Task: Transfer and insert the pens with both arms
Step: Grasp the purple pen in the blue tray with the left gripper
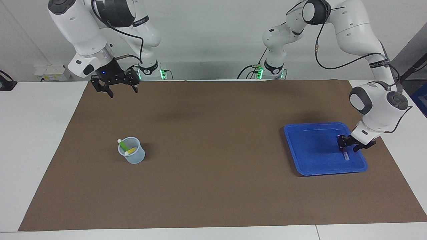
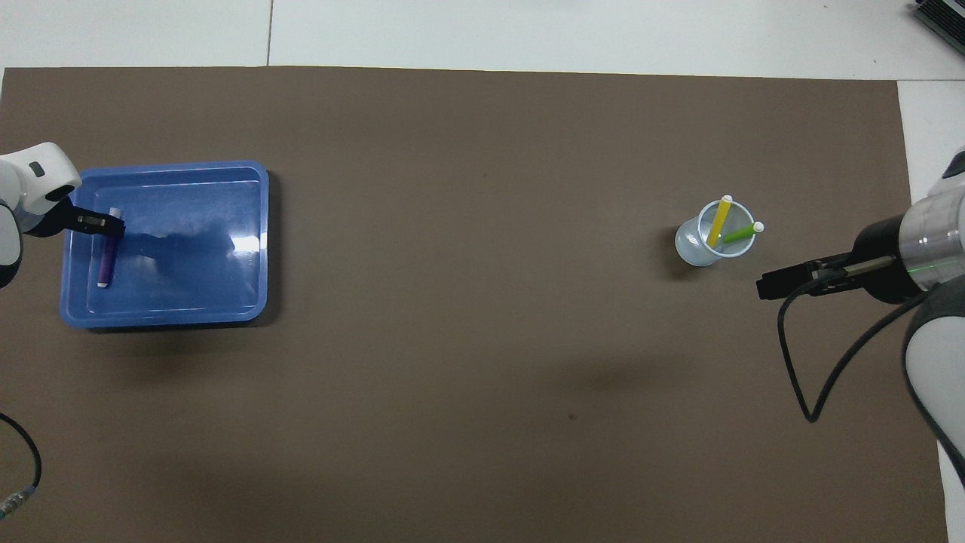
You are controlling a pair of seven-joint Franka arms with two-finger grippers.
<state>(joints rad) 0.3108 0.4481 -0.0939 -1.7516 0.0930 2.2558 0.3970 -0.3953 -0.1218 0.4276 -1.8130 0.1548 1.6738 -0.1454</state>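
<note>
- Facing view: left claw [image 1: 348,149] is down inside the blue tray [image 1: 310,150], right on the purple pen [image 1: 346,156]. Can't tell whether it has actually gripped the pen.
- The purple pen lies flat on the tray floor, close to the tray wall at the left arm's end of the table [image 1: 33,133].
- The right claw [image 1: 122,92] is up in the air over the edge of the brown mat [image 1: 213,183], wide open and empty.
- A clear cup [image 1: 133,156] stands on the mat toward the right arm's end, well apart from the tray. The green pen [image 1: 122,144] and the yellow pen [image 1: 131,151] are both in it, leaning on the rim.
- Overhead view: left claw [image 2: 113,225] covers the upper part of the purple pen [image 2: 105,264]. The rest of the pen shows below it, running along the tray [image 2: 188,302] wall with a pale cap at its end.
- Right claw [image 2: 769,285] hangs over bare mat beside the cup [image 2: 690,245], not touching it and holding nothing.
- Yellow pen [image 2: 718,222] and green pen [image 2: 740,234] sit in the cup, pale caps poking over the rim.
</note>
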